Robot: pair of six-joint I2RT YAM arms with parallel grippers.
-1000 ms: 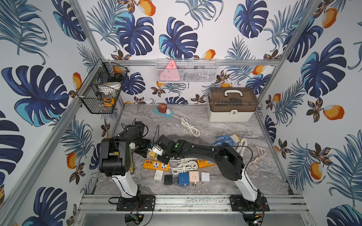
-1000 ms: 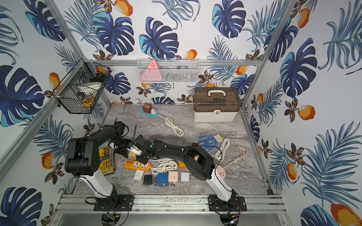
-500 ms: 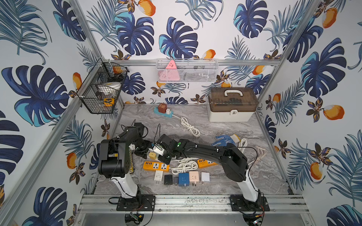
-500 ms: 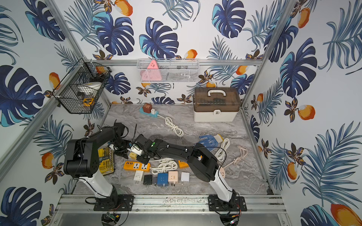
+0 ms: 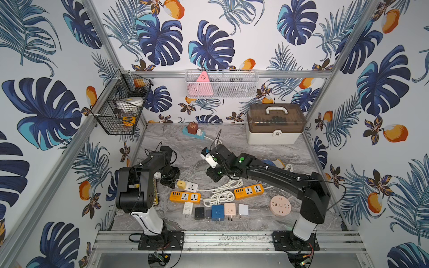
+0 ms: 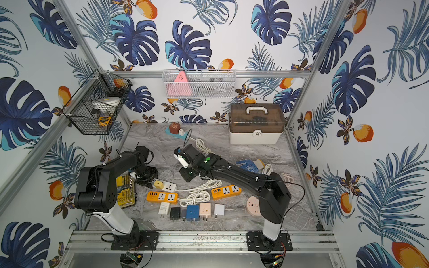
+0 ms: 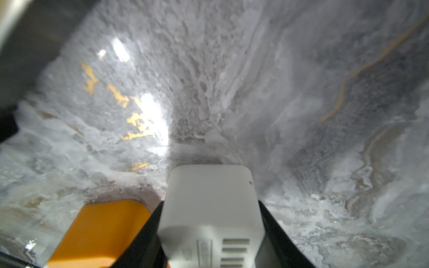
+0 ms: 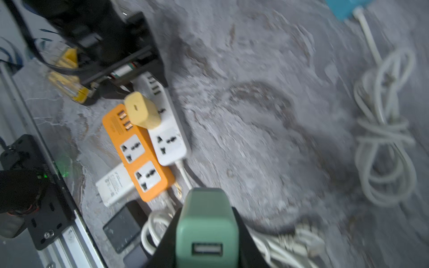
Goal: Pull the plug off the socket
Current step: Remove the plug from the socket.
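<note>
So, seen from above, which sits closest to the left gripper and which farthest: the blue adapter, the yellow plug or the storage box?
From the left gripper, in a top view:
1. The yellow plug, right beside it on the white power strip it grips.
2. The blue adapter, in the front row.
3. The storage box, far back on the right.

The green plug is a small mint block with a USB port on its face. It is out of the socket, up in the air and well apart from it. The white strip lies flat on the table. One socket is free, and a yellow plug stands in the other.
</note>
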